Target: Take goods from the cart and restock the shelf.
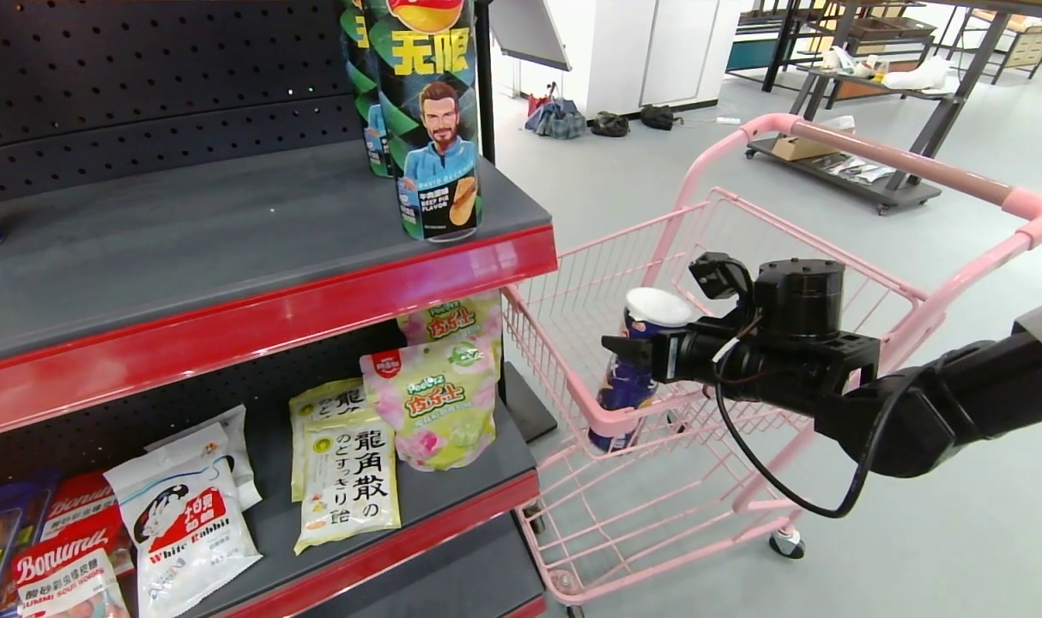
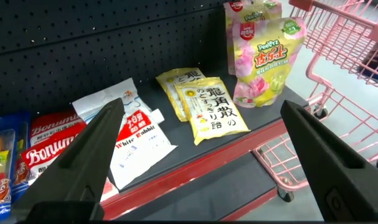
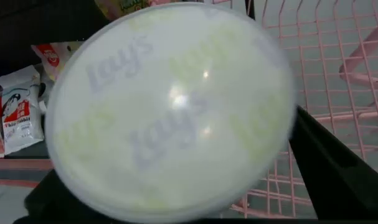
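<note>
A blue chips can (image 1: 631, 388) with a white lid (image 1: 658, 306) stands upright at the front corner of the pink cart (image 1: 903, 163), level with its rim. My right gripper (image 1: 639, 352) is closing on the can's upper part from the side. In the right wrist view the lid (image 3: 170, 112) sits close up, with a dark finger (image 3: 338, 168) beside it. My left gripper (image 2: 202, 106) is open and holds nothing, in front of the lower shelf (image 2: 238, 146). Two green chips cans (image 1: 431, 120) stand at the right end of the upper shelf (image 1: 229, 232).
The lower shelf carries candy bags: green-pink pouches (image 1: 439, 403), yellow packets (image 1: 345, 468), white bags (image 1: 186, 524) and red ones (image 1: 57, 575). Most of the upper shelf's grey board is bare. Tables and racks (image 1: 856, 163) stand far behind the cart on open floor.
</note>
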Robot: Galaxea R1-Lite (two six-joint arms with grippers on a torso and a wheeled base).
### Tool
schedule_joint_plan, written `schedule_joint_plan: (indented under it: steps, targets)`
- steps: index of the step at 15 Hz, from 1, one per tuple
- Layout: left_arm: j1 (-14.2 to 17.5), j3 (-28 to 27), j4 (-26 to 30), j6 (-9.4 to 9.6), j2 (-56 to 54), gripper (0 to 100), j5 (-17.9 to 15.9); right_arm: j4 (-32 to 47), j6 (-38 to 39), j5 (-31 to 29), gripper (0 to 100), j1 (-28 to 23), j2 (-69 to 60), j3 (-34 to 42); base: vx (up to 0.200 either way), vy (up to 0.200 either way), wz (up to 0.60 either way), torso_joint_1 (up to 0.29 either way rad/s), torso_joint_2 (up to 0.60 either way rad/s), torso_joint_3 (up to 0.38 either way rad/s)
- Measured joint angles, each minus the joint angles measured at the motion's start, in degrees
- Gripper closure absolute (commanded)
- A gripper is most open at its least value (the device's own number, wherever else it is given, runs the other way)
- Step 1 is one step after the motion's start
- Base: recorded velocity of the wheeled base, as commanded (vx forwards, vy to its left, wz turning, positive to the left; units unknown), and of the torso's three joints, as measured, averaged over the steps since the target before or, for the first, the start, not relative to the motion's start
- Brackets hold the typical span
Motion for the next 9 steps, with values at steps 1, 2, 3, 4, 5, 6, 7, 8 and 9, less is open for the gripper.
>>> schedule_joint_plan:
  steps: [1,2,3,4,5,6,7,8,9]
  targets:
    - [0.0,0.0,0.0,0.05,0.0,0,0.0,-0.91,-0.02,0.02,100,0.05,0.5,-0.17,0.0,0.0,0.0,0.0,0.0,0.0]
    - [0.0,0.0,0.02,0.1,0.0,0,0.0,-1.1,-0.2,-0.01,100,0.05,0.87,-0.22,0.0,0.0,0.0,0.0,0.0,0.0]
    - [0.0,0.0,0.0,0.11,0.02,0,0.0,-1.16,-0.3,-0.26,100,0.11,1.08,-0.28,0.0,0.0,0.0,0.0,0.0,0.0]
    - [0.0,0.0,0.0,0.11,0.02,0,0.0,-1.21,-0.35,-0.33,100,0.11,1.22,-0.33,0.0,0.0,0.0,0.0,0.0,0.0]
    - [0.0,0.0,0.0,0.05,0.02,0,0.0,-1.16,-0.46,-0.34,100,0.18,1.13,-0.33,0.0,0.0,0.0,0.0,0.0,0.0]
    - [0.0,0.0,0.02,0.05,0.0,0,0.0,-0.99,-0.88,-0.39,100,0.16,0.89,-0.37,0.0,0.0,0.0,0.0,0.0,0.0]
    - [0.0,0.0,0.02,0.02,0.0,0,0.02,-0.23,-1.89,-0.41,100,0.02,0.22,-0.78,0.0,0.0,0.0,0.0,0.0,0.0]
    - [0.0,0.0,0.02,0.02,0.0,0,0.02,0.51,-3.5,-0.48,100,-0.2,-0.71,-1.9,0.0,0.0,0.0,0.0,0.0,0.0]
    - [0.0,0.0,0.0,0.02,0.0,0,0.0,1.63,-5.33,-0.52,100,-0.8,-2.08,-3.69,0.0,0.0,0.0,0.0,0.0,0.0]
